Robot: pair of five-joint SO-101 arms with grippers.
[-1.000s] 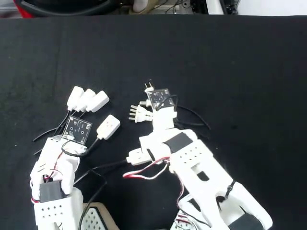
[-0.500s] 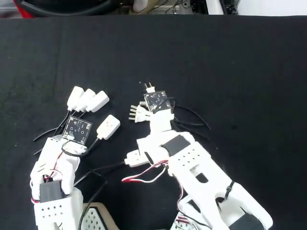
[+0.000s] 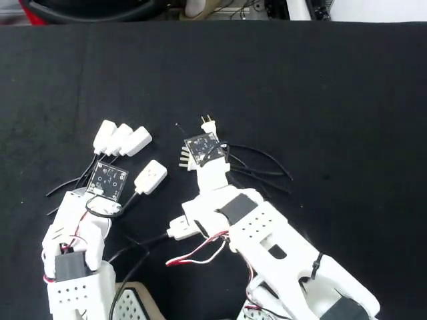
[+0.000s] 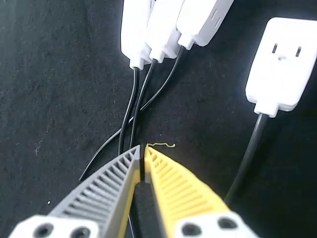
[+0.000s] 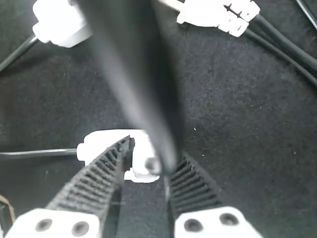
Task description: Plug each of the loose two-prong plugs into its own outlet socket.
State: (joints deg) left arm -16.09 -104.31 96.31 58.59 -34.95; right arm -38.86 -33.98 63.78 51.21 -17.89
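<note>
Three white outlet sockets (image 3: pixel 121 139) lie bunched together, and a fourth socket (image 3: pixel 151 177) lies just right of the left arm (image 3: pixel 77 233). My left gripper (image 4: pixel 143 149) is shut on nothing, above the black socket cables (image 4: pixel 132 106) below the three sockets (image 4: pixel 166 20). A loose two-prong plug (image 3: pixel 209 124) lies beyond the right arm (image 3: pixel 247 220), and another plug (image 3: pixel 186 158) pokes out beside its wrist. My right gripper (image 5: pixel 148 156) holds a black cable (image 5: pixel 133 74) between its fingers, just above a white outlet socket.
Black cables (image 3: pixel 260 167) loop to the right of the right wrist. Another white plug (image 5: pixel 218 12) and a white piece (image 5: pixel 59 25) lie farther off. The far and right parts of the black table (image 3: pixel 333 100) are bare.
The right arm has swung left, its wrist now partly over the plug with prongs pointing left. The looped cables to its right stayed in place. The left arm kept still.
</note>
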